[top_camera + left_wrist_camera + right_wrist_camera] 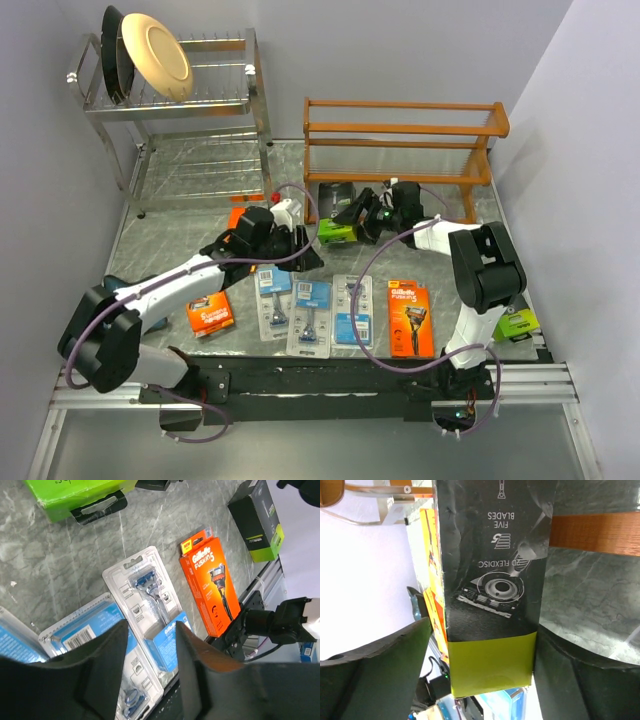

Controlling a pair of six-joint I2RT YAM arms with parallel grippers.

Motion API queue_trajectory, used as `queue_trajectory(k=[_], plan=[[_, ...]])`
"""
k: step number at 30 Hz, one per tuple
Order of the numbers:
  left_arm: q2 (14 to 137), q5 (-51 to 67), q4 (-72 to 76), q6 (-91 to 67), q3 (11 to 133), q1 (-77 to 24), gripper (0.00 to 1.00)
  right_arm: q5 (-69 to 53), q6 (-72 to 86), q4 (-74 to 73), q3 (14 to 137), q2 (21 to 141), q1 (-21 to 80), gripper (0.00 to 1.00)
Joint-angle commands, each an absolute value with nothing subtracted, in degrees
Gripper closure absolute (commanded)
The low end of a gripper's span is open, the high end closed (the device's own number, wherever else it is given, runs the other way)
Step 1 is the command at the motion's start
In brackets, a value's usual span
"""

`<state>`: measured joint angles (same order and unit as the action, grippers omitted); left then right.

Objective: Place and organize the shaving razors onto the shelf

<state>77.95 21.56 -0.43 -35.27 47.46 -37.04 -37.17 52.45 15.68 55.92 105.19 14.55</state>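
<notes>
The right claw point(482, 630) stood released around one lime-green-and-black box point(492, 580). The wrist view showed a gap between one finger and the box's side, while the other finger sat against it or very close. This box was at the left end of the wooden shelf point(400, 128), just in front of its lowest tier. Whether it rested on the surface point(180, 230) could not be told.

The left claw point(150, 630) hung unclenched over the blue blister cards, gripping nothing, and the middle card point(150, 600) lay flat below its fingers point(107, 670).

The three blister cards lay side by side near the arm bases. One orange pack point(410, 318) lay to their right and a second point(210, 315) to their left. A third point(237, 214) was partly hidden behind the left arm. The second green box point(515, 323) lay at the surface's right edge, well apart from the shelf.
</notes>
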Motion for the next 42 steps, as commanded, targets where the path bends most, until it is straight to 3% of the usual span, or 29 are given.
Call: queue_trajectory(k=[1,5,7,19,35,39,42], plan=[[80.4,20.9,5.5,-34.0,47.2,-37.6,0.60,-35.8,53.9,18.4,55.5,101.7,14.5,0.00],[86.7,20.0,8.1,-34.0,48.5,-38.5,0.90,-35.0,53.4,17.8,55.2,101.5,14.4,0.00],[88.9,19.3,10.0,-35.1,49.9,-38.8,0.99,-34.4,53.3,16.8,55.5,101.4,14.2,0.00],[102.3,17.1,24.8,-40.6,55.5,-40.5,0.99,-31.9,53.3,14.8,55.0,100.5,14.2,0.00],[112.2,9.4,25.9,-39.1,67.1,-40.7,0.99,-29.1,48.6,7.2,53.4,93.0,11.8,0.00],[112.9,8.2,24.9,-38.0,68.4,-40.7,0.99,-31.6,40.2,5.2,53.1,89.2,10.0,0.00],[112.9,7.6,24.3,-37.6,68.4,-40.6,0.99,-28.1,27.1,0.0,54.9,86.6,10.0,0.15]])
